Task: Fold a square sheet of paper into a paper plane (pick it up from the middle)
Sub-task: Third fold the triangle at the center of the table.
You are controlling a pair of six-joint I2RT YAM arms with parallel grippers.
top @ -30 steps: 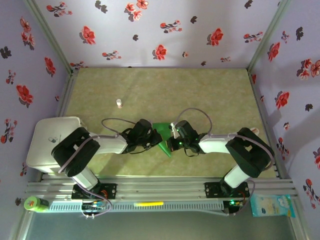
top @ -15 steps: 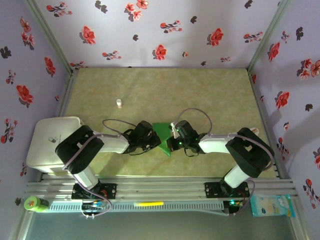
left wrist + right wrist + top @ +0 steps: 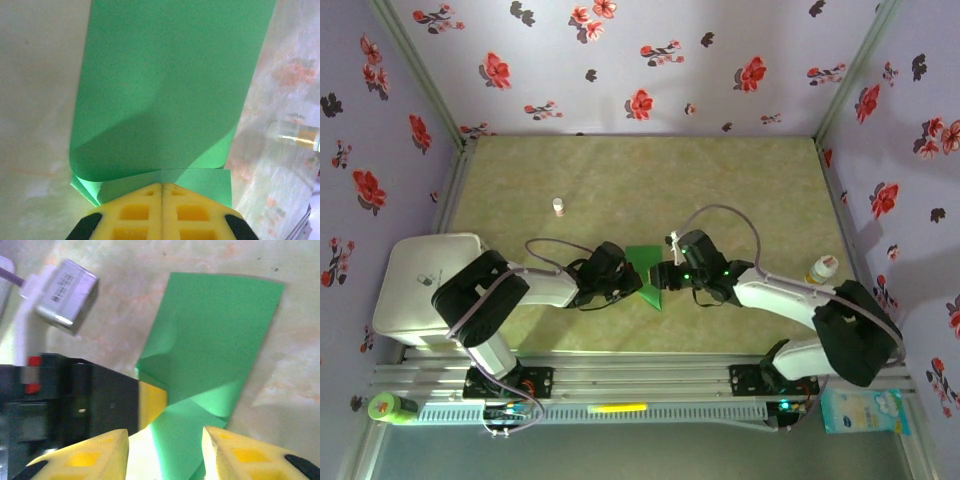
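1. At the desk's [image 3: 720, 180] middle, the square sheet of paper [image 3: 645, 272] lay folded, long way near to far.
2. The left end effector [image 3: 161, 187] was closed, touching its left edge.
3. The right end effector [image 3: 165, 435] stood open over its right edge.

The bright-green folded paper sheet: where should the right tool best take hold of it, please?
On the bright-green folded paper sheet, probably the layered right edge, from the right: the shut left tool holds the opposite side, and the open right tool straddles it.
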